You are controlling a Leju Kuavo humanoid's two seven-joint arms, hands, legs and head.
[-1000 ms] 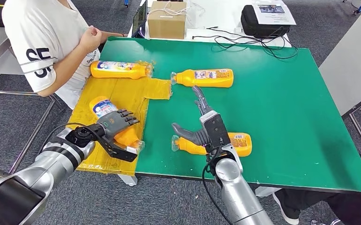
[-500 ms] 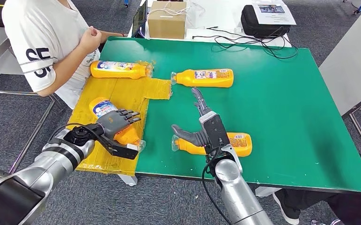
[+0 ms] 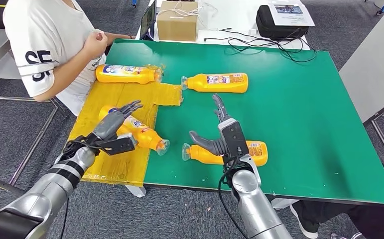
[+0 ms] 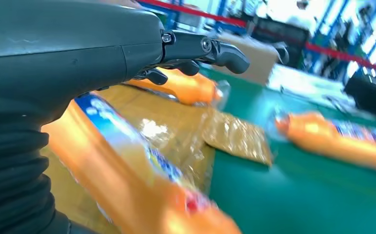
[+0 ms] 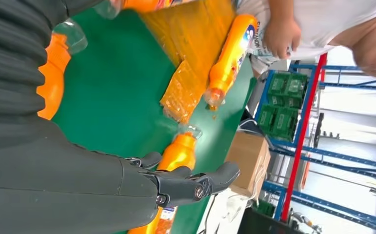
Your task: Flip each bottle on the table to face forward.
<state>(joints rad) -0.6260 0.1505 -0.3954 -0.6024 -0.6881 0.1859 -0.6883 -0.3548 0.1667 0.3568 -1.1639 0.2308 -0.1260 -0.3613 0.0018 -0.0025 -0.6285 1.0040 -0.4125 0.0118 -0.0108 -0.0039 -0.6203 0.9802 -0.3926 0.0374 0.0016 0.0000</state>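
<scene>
A: Head view first: where does the near-left bottle [image 3: 139, 130] lie against the left hand [image 3: 111, 130]?

B: It lies slantwise on the yellow mat [image 3: 130, 99], base toward the far left, cap toward the robot's right at the mat's edge. The left hand hovers over its base end; its fingers [image 3: 130, 107] are spread and point away from the robot, so I judge the hand released, neither touching the bottle nor clasping it.

A: And the other arm?

B: The right hand [image 3: 224, 137] hovers over the near-right bottle [image 3: 252, 152], which lies crosswise on the green surface [image 3: 304, 109], cap toward the robot's left. Its fingers are apart and hold nothing. Whether the palm touches that bottle I cannot tell.

A: The two far bottles?

B: One far-left bottle [image 3: 127, 73] on the mat, just beside a seated person [image 3: 45, 45]; one far-middle bottle [image 3: 218, 82] on the green, both crosswise and well apart from either hand.

A: So the next move turns on what?

B: Each hand is nearest its own bottle, so a roll about the long axis probably suits each.
</scene>
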